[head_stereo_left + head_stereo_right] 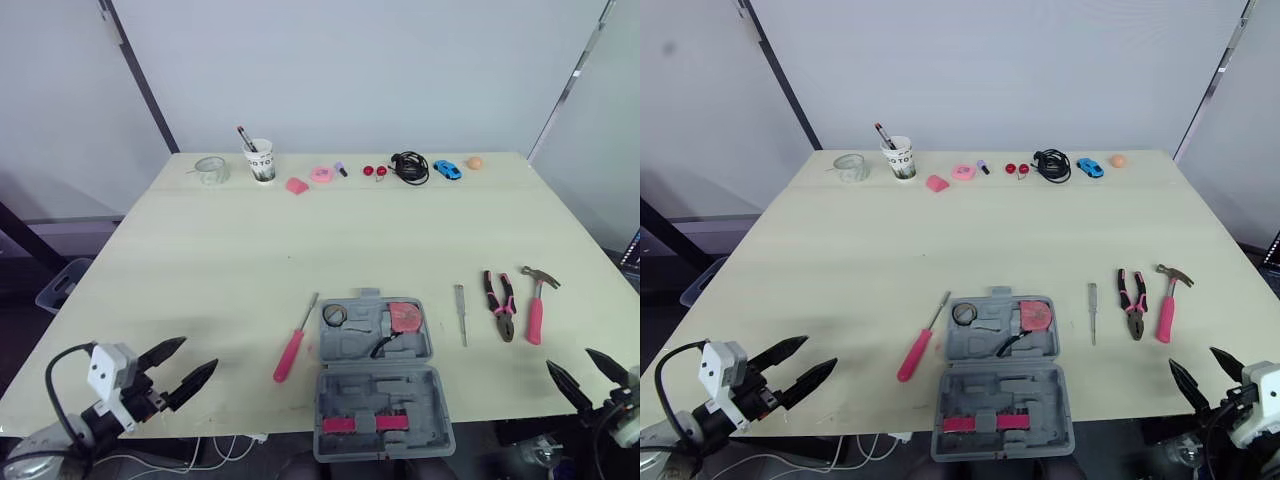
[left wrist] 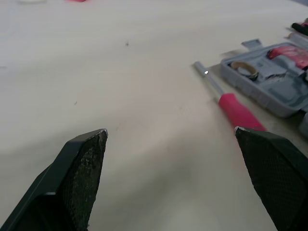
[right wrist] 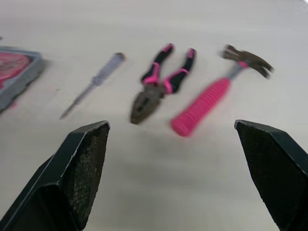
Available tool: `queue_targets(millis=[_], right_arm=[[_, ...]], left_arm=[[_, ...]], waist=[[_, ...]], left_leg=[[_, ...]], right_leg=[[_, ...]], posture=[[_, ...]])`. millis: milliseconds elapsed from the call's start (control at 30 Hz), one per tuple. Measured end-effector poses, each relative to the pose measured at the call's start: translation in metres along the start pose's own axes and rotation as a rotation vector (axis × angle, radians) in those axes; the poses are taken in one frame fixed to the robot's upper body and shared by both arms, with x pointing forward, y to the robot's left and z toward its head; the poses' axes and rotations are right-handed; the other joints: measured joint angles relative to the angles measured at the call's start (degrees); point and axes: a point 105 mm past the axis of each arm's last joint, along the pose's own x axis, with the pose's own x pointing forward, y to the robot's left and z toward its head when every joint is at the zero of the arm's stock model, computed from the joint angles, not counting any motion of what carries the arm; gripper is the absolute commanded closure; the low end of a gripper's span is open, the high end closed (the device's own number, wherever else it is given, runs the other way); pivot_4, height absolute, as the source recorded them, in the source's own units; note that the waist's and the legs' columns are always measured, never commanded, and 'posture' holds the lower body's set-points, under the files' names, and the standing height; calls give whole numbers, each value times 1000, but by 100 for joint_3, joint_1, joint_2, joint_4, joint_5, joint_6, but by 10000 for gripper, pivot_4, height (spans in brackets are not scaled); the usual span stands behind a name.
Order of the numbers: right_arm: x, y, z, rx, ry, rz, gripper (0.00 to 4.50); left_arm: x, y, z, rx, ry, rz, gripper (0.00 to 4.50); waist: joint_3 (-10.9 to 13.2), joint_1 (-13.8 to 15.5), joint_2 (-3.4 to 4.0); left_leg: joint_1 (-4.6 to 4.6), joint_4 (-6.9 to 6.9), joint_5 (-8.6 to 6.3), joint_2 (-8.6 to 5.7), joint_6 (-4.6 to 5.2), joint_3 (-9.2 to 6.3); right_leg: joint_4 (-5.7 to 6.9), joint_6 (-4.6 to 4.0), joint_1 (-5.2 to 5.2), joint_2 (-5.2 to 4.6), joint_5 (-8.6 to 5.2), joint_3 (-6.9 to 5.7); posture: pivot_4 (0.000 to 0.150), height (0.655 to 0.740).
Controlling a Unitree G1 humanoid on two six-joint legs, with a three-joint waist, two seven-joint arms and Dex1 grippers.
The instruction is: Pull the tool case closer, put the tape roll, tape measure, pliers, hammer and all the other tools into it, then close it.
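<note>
1. The left pincer hangs over the near left corner of the pale wooden surface, fingers spread wide with nothing between them. The right pincer sits at the near right edge, likewise spread and empty.
2. The grey plastic tool case lies open at the middle of the near edge, its nearer half reaching past that edge. Its farther half holds a small tape roll and a red tape measure.
3. A pink-handled screwdriver lies just left of the case. To the right lie a slim clear-handled screwdriver, pink-and-black pliers and a pink-handled hammer, each apart from the next.
4. The middle of the surface is bare wood from side to side.
5. Along the far edge stand a glass cup, a white paper cup with pens, a coiled black cable, a blue toy car and an orange ball.
6. Behind rise pale grey walls with dark slanted struts.
</note>
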Motion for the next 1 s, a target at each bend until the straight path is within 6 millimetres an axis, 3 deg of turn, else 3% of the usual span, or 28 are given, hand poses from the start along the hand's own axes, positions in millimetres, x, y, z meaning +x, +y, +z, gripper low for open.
queue_targets(millis=[233,400,667,767,867,1000], right_arm=[[-21,-6,-12,47,13,-87,943],[-19,-5,-14,20,43,-67,943],[17,15,17,-42,18,35,943],[42,29,42,-55,-26,69,943],[52,33,53,-66,-32,70,943],[72,35,53,-22,33,44,943]], left_arm=[[-12,0,-7,-10,18,31,0],[0,2,5,24,-22,-1,0],[36,-12,31,115,-57,-170,0],[54,-26,54,167,-83,-289,0],[60,-32,69,195,-112,-342,0],[75,-43,90,218,-128,-462,0]], waist=[[-8,4,-1],[-10,3,0],[-12,6,12],[-12,5,13],[-13,12,13],[-12,47,16]], left_leg=[[-2,-48,-1,-3,-3,1],[-1,-62,-1,-6,-3,11],[-11,-65,13,-6,20,5],[-14,-59,17,-6,18,2],[-14,-59,17,-8,19,1],[-38,-50,20,-18,22,-5]], right_leg=[[-30,-3,-12,-9,-1,-7],[-42,-4,-13,-107,1,-135],[-49,-9,-12,-150,6,-231],[-49,-21,-11,-151,15,-243],[-50,-21,-9,-148,15,-251],[-60,-17,-8,-102,17,-290]], posture=[[1500,7400],[1500,7400],[1500,7400],[1500,7400],[1500,7400],[1500,7400]])
